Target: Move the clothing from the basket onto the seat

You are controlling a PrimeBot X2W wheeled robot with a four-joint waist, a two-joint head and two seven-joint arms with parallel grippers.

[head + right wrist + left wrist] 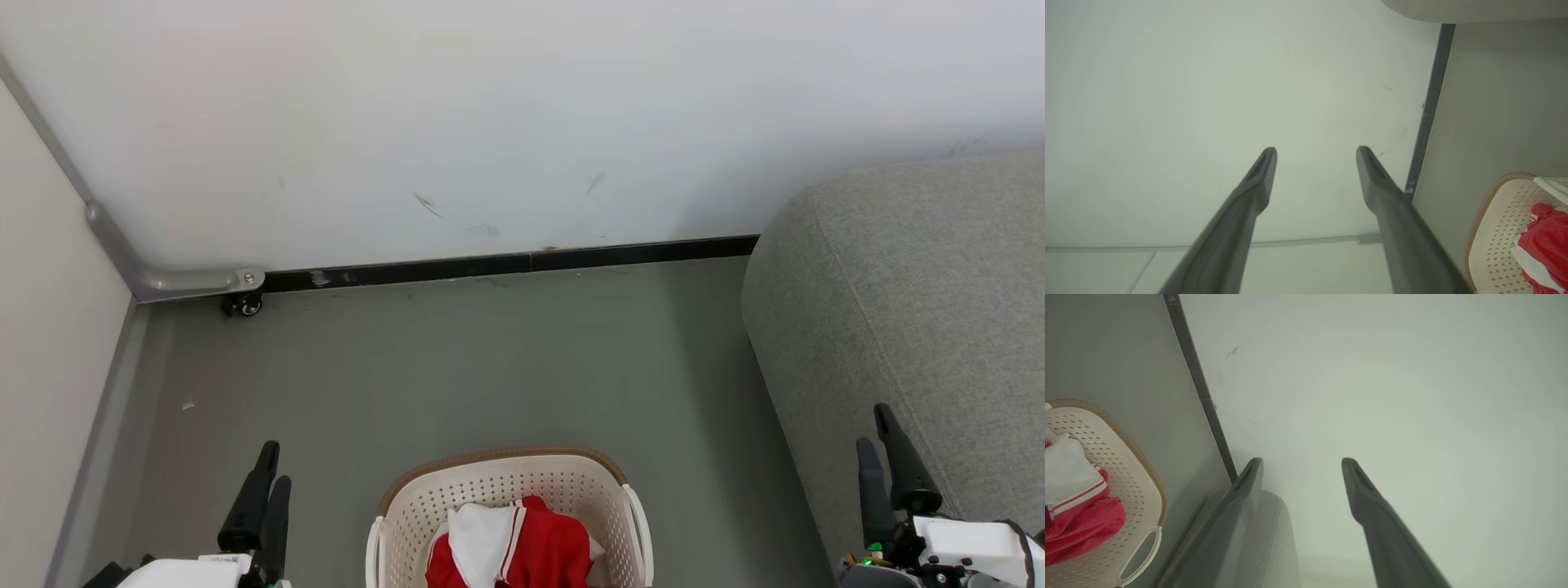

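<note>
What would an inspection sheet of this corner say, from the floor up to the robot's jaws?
Surface: grey floor, smooth and matt.
Job's things: cream basket stands on the floor with red and white clothing bunched inside; grey seat stands to its right, with nothing on the part in view.
Clutter: one small pale scrap on the floor at the left.
Jaws: left jaws open and empty, left of the basket; right jaws open and empty, by the seat's near edge.
Cables: a black one over the white body of the right arm.
Surroundings: scuffed white wall with a black skirting strip; pale panel at the left, a small wheel at its foot.
</note>
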